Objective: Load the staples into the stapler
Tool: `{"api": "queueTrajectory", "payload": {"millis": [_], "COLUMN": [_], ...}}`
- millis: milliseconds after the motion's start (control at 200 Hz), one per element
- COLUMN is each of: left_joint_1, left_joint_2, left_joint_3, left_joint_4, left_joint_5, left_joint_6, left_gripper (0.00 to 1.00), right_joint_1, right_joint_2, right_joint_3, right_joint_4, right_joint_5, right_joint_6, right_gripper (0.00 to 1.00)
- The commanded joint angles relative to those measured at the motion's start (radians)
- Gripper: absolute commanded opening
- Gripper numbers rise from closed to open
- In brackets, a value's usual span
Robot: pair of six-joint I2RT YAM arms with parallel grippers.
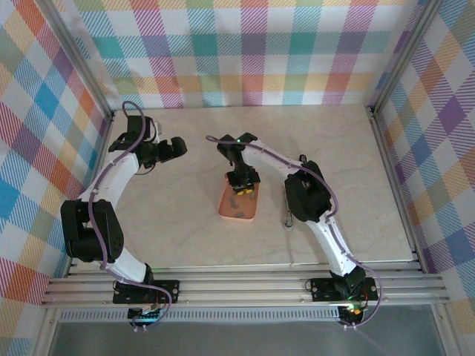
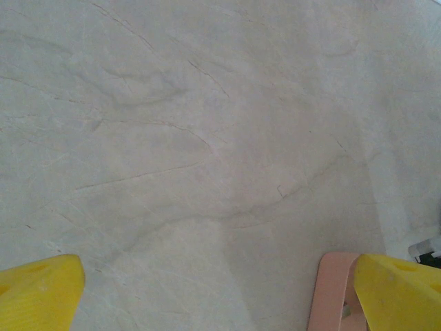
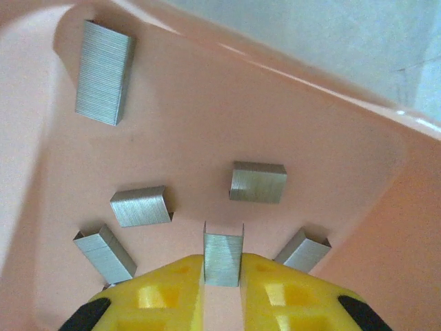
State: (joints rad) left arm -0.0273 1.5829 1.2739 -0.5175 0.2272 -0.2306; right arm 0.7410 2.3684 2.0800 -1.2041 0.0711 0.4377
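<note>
Clamped in right tool (image 3: 222,279): ribbed grey strip (image 3: 222,256), long axis straight ahead; five more beyond in smooth pink tray (image 3: 331,138); left tool (image 2: 220,293) wide.

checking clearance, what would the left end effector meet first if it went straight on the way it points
Probably the bare table; the tray corner sits off to one side of the left end effector.

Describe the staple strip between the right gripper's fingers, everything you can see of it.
The staple strip is a short grey metal block of joined staples, finely ribbed, with its U-shaped channel showing at the far end. It sits lengthwise between the right gripper's yellow fingers, which press on its two sides. It is over the pink tray floor; whether it touches the floor I cannot tell. No other strip touches it.
</note>
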Motion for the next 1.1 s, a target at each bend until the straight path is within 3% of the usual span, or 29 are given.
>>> {"api": "queueTrajectory", "payload": {"millis": [0,675,835,1095], "left_joint_1": [0.011,0.011,0.011,0.01], "left_joint_2": [-0.026,-0.027,-0.027,-0.026], "left_joint_3": [-0.003,-0.008,-0.006,-0.007], "left_joint_4": [0.022,0.026,0.025,0.024], "left_joint_5": [0.017,0.018,0.018,0.019], "left_joint_6": [0.016,0.017,0.019,0.019], "left_gripper": [1.0,1.0,1.0,1.0], "right_joint_1": [0.005,0.021,0.021,0.02], "right_joint_2": [-0.024,0.066,0.06,0.066], "right_joint_3": [-0.004,0.019,0.055,0.093], "right_joint_4": [-0.015,-0.062,-0.063,-0.061], "right_joint_5": [-0.01,-0.071,-0.058,-0.04], "right_joint_6": [0.023,0.054,0.049,0.059], "right_gripper": [0.19,0.22,0.3,0.3]}}
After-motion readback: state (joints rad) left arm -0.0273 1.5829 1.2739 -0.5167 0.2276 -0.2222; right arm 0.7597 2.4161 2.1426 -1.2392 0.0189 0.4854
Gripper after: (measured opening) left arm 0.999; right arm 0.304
